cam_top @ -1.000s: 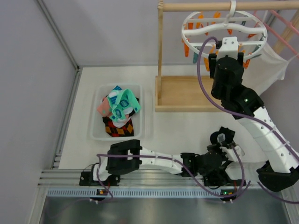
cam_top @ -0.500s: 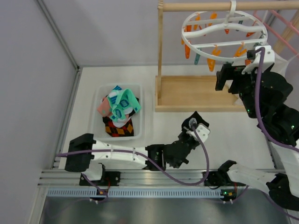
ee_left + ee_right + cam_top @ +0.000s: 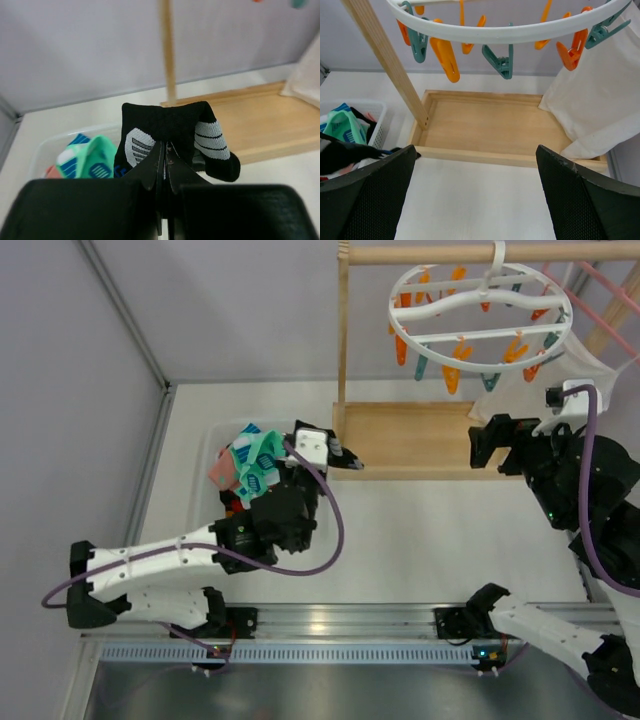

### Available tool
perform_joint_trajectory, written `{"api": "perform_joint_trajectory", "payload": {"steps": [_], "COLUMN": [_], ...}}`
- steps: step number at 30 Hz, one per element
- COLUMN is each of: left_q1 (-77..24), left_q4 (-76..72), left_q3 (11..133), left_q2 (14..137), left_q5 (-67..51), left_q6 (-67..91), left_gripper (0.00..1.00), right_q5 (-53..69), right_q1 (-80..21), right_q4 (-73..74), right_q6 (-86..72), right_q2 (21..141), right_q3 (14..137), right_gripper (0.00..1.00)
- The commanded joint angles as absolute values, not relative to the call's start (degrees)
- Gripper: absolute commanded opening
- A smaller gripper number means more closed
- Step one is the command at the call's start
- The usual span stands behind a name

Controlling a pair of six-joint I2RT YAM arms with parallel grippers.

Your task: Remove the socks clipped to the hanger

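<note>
My left gripper (image 3: 166,145) is shut on a black sock with grey-white marks (image 3: 170,122). It holds the sock just past the right rim of the white basket (image 3: 212,435), beside the wooden stand's post. The round white hanger (image 3: 402,328) hangs from the rail at the back right. Its orange and teal pegs (image 3: 445,57) that I can see hang bare. My right gripper (image 3: 476,150) stands open below and in front of the hanger ring (image 3: 505,33), over the stand's tray, with nothing between its fingers. More socks (image 3: 255,465), mint, pink and dark, lie in the basket.
The wooden stand's tray (image 3: 400,440) and upright post (image 3: 385,55) sit between the two grippers. A large white cloth (image 3: 600,95) hangs at the right beside a pink hanger (image 3: 612,288). The grey wall edge (image 3: 150,430) runs along the left.
My left arm has swung from the near right of the table leftward to the basket. My right gripper has drawn back and down from the hanger ring and opened wide.
</note>
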State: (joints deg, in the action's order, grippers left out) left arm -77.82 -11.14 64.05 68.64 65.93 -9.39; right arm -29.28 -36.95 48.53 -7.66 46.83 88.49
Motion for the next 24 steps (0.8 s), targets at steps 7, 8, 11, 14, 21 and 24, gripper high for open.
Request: {"api": "perform_joint_trajectory", "payload": {"steps": [7, 8, 11, 14, 21, 24], "left_q1": [-72.7, -72.7, -72.7, -74.0, -75.5, -72.9], "left_q4": [5.6, 5.8, 6.0, 6.0, 5.8, 6.1], "left_q3": [69.3, 69.6, 71.4, 72.5, 66.2, 62.1], "left_q2": [56.5, 56.3, 56.2, 55.2, 52.5, 51.4], "left_q5": [76.7, 77.3, 81.4, 86.5, 85.9, 77.6], "left_q6": [-4.0, -4.5, -6.3, -8.1, -5.4, -1.5], "left_gripper": [0.00, 0.00, 0.00, 0.00, 0.00, 0.00], "right_q5": [-30.2, -30.2, -30.3, -30.5, -30.4, -29.9], "right_q1": [-37.0, -36.9, -36.9, -37.0, -36.9, -37.0], "right_q4": [46.1, 45.9, 45.3, 45.0, 43.5, 43.4], "right_q6": [-8.5, -8.4, -8.5, -8.4, -8.4, -8.7], "right_q2": [48.0, 48.0, 48.5, 48.7, 48.3, 48.3], "right_q3": [86.0, 85.9, 85.3, 84.7, 83.0, 82.6], "right_gripper": [0.99, 1.00, 0.99, 0.99, 0.99, 0.99]}}
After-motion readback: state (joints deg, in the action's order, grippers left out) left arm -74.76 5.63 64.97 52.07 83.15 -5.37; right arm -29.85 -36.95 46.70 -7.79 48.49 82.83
